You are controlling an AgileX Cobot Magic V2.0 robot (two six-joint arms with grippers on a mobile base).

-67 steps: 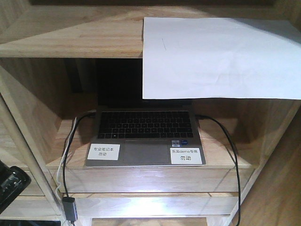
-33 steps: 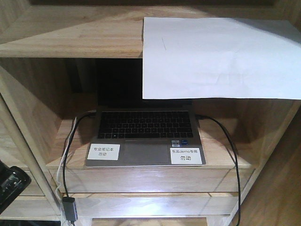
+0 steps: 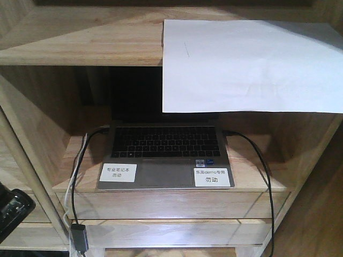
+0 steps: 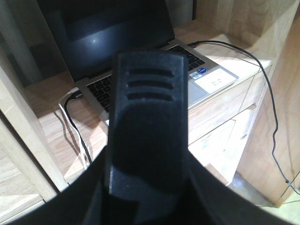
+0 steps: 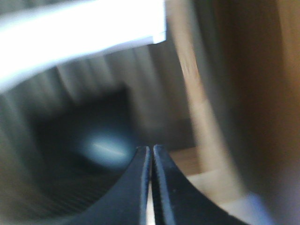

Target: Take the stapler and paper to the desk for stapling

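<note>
The stapler (image 4: 147,122), black with three ridges on its top, fills the left wrist view, and my left gripper (image 4: 147,187) is shut on it, a dark finger on each flank. In the front view the end of that arm shows as a black shape (image 3: 12,211) at the lower left edge. The paper (image 3: 252,67), a blank white sheet, lies on the upper shelf board with its front part hanging over the edge. My right gripper (image 5: 151,149) is shut, below the blurred paper (image 5: 79,33) and apart from it. The desk is out of view.
An open laptop (image 3: 163,152) with two white labels (image 3: 211,176) stands in the shelf compartment under the paper. Black cables (image 3: 262,176) run from both its sides down the shelf front. Wooden side walls (image 3: 32,123) close the compartment in.
Almost nothing has changed; the black shape at the lower left edge has stayed where it was. The paper and laptop have not moved.
</note>
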